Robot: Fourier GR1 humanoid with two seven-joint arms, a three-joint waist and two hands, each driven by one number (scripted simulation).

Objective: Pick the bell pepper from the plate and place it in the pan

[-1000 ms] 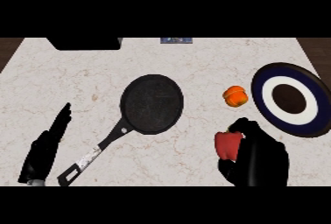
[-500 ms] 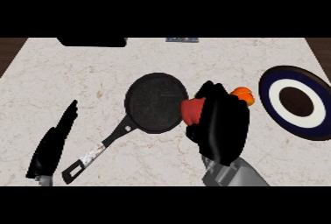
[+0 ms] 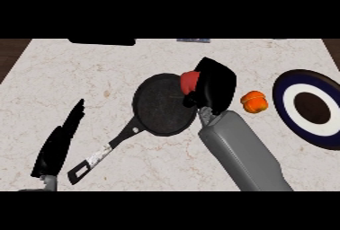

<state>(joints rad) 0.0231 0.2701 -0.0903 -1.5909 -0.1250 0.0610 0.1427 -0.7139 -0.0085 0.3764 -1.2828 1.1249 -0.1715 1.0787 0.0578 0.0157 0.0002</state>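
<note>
Red bell pepper point(image 3: 190, 81) above round black pan point(image 3: 159, 106)

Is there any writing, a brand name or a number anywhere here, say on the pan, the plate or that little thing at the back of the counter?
None can be read.
pan: no markings show.
plate: only dark blue and white rings, no text.
small dark object at the counter's far edge: light specks on it, too small to read.
</note>
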